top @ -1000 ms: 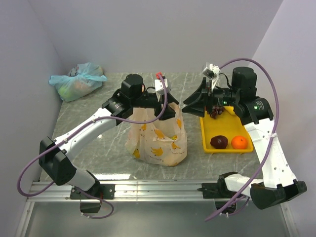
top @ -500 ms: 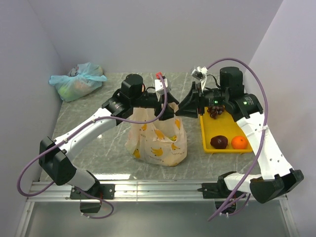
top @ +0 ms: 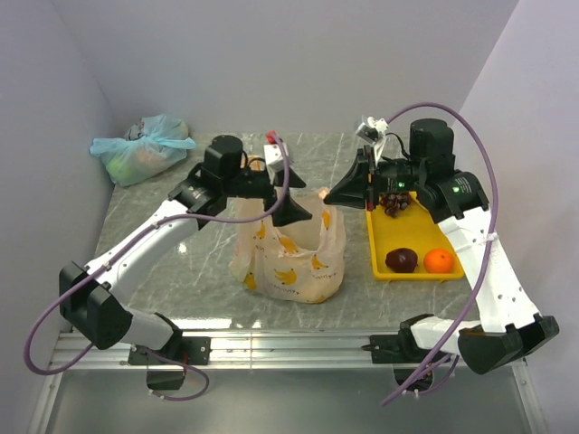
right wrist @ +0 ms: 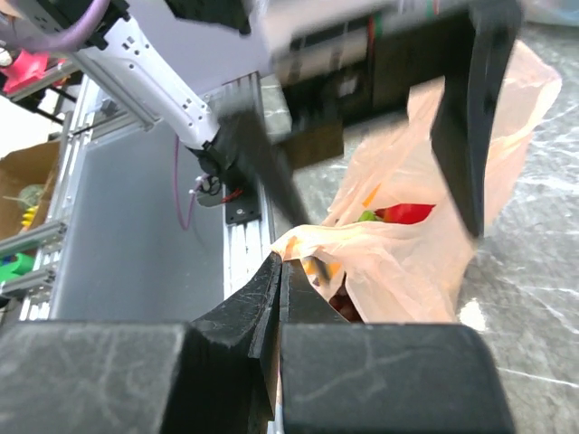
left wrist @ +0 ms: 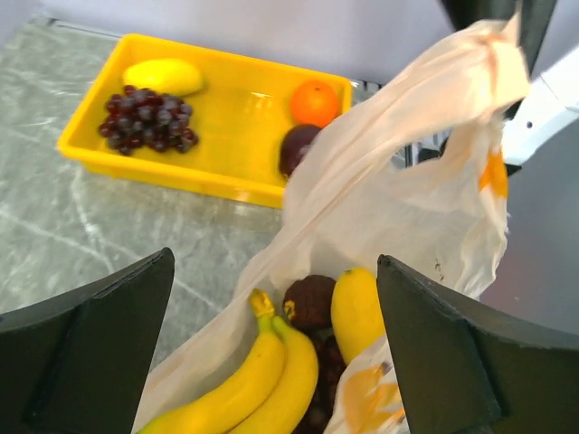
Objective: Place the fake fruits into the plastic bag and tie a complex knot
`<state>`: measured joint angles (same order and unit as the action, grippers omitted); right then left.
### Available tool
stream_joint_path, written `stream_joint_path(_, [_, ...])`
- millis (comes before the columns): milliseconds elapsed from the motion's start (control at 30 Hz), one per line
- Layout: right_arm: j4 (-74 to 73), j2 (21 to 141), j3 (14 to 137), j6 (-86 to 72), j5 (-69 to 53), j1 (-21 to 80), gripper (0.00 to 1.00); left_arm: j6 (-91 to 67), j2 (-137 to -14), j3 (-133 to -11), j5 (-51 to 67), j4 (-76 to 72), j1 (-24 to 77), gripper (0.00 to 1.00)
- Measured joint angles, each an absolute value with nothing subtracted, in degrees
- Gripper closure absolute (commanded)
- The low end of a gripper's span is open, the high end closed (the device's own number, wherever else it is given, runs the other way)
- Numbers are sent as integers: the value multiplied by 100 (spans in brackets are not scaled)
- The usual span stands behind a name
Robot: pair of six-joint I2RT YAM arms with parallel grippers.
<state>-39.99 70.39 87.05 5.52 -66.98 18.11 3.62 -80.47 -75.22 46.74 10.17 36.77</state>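
Peach film of the plastic bag point(top: 289, 258) stands on the counter point(top: 199, 289), bananas point(left wrist: 262, 371) inside. My right tool point(right wrist: 279, 267) is pressed together on its rim; my left tool point(top: 288, 192) hangs spread and empty over the mouth. Filling is done, I reckon, though grapes point(top: 394, 203), an orange point(top: 439, 260) and a maroon fruit point(top: 401, 260) stay in the yellow tray point(top: 416, 275). Next, bring my left tool to the held rim and go on with the knot.

A robotics lab test cell is suggested. A grey marble-patterned table point(top: 190, 289) is boxed in by plain pale panels point(top: 271, 63). A left arm point(top: 145, 244) and a right arm point(top: 486, 262) are bolted to an aluminium rail point(top: 289, 342) at its near edge. Glossy fake fruits point(top: 438, 260) are laid in a yellow tray point(top: 374, 249), and a cardboard box point(right wrist: 27, 181) is seen beyond the rail.
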Motion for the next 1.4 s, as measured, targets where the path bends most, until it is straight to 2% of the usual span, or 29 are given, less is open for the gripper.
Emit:
stream_joint_path(233, [-4099,6886,8698,919,-6667,1758,100,-405,-8023,-7693,5048,788,3398,1])
stream_joint_path(600, [-3293,6641,8099,628,-6217,1758,100,-2799,-8499,-7435,5548,-1398,3538,1])
stream_joint_path(867, [-2580,6639,8023,233,-5784,1758,100,-3522,-8499,-6956,5505,-2305,4056,1])
stream_joint_path(900, [-2545,6639,8023,207,-5778,1758,100,-3516,-8499,-6921,5465,-2314,4088,4])
stream_joint_path(933, [-2508,6639,8023,174,-5782,1758,100,-3496,-8499,-6884,5391,-2324,4110,12])
stream_joint_path(1000, [-2392,6632,8009,82,-5802,1758,100,-3385,-8499,-6805,5199,-2335,4115,19])
stream_joint_path(1033, [-2320,6613,7985,54,-5813,1758,100,-3323,-8499,-6753,5092,-2329,4110,27])
stream_joint_path(1300, [-2187,6333,7824,97,-6023,1710,100,-3048,-8729,-6490,4541,-2493,4086,37])
stream_joint_path(1333, [-2187,6318,7822,108,-6047,1688,100,-3046,-8777,-6490,4517,-2563,4086,45])
stream_joint_path(1400, [-2180,6311,7806,121,-6066,1645,100,-3037,-8844,-6490,4515,-2663,4086,56])
